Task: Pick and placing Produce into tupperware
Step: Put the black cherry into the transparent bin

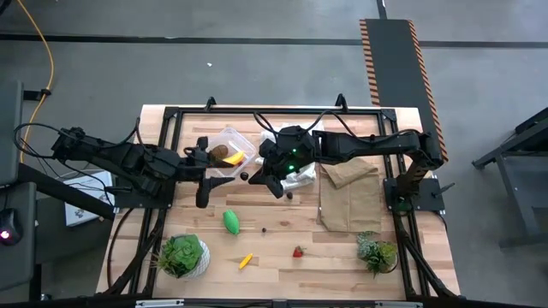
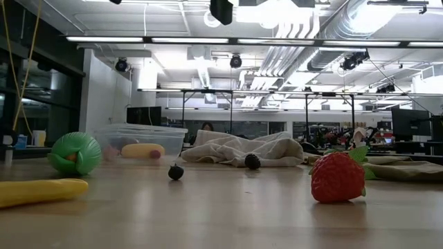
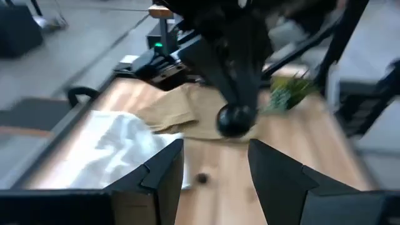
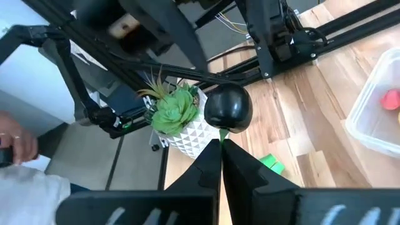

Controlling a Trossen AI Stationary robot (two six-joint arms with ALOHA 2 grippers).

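1. Your right gripper [image 4: 220,142] has its jaws clamped on a dark berry's [image 4: 227,109] stem, just beside the tupperware [image 1: 244,139].
2. Left gripper [image 3: 215,162]: jaws apart, holding nothing.
3. The high and low views show two berries [image 2: 176,171] on the table [image 2: 228,214].

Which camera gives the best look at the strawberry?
The low view: the strawberry sits close to the camera on the table, with its red skin and green leaves plain. The high view shows it only as a tiny red dot near the front edge. Neither wrist view shows it.
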